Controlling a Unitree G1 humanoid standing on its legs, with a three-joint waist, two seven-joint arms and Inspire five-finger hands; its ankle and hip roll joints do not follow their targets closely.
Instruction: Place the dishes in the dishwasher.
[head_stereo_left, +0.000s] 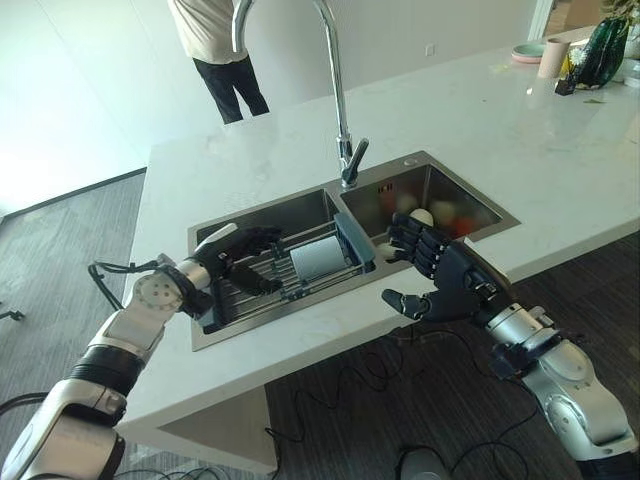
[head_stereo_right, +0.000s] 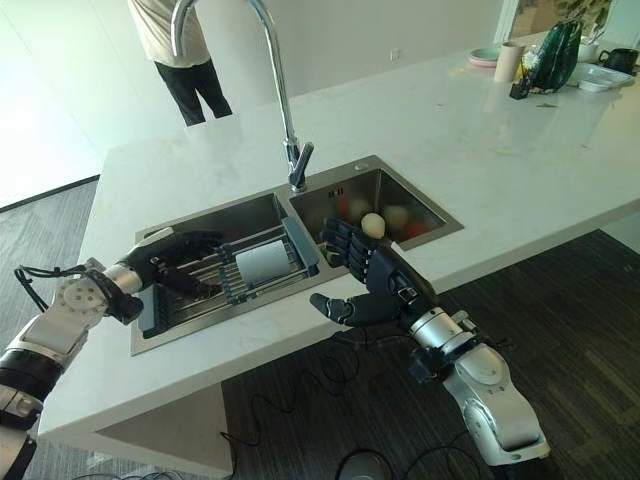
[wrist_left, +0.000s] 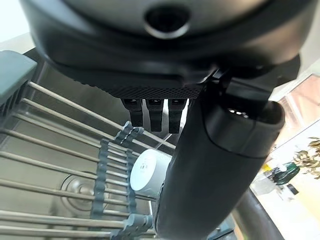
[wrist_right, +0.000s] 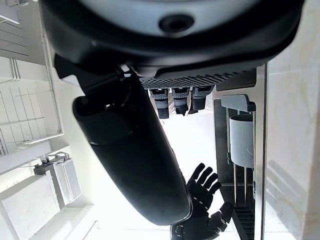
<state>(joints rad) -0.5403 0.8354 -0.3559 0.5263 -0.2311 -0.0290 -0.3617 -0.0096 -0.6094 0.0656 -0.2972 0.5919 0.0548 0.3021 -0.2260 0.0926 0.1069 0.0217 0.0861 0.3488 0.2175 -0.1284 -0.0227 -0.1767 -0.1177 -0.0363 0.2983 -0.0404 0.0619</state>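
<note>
Progress: early, judging by one white cup (head_stereo_left: 318, 258) lying in the rack (head_stereo_left: 262, 290) over the left sink basin.
Remaining: the white cup in the rack.
Left hand (head_stereo_left: 243, 256): fingers relaxed over the rack, empty.
Right hand (head_stereo_left: 438, 272): open, empty, at the tabletop (head_stereo_left: 560, 150) edge.

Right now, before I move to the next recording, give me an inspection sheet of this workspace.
Surface: white stone counter with a double steel sink and tall faucet.
Job's things: white cup lying on its side in the rack over the left basin.
Clutter: round white and red items in the right basin; pink cup, plate, dark green vase at the far corner.
Hands: left hand over the rack, fingers loosely extended, holding nothing; right hand open above the counter's front edge.
Cables: nothing seen on the counter.
Surroundings: a person stands beyond the counter.
</note>
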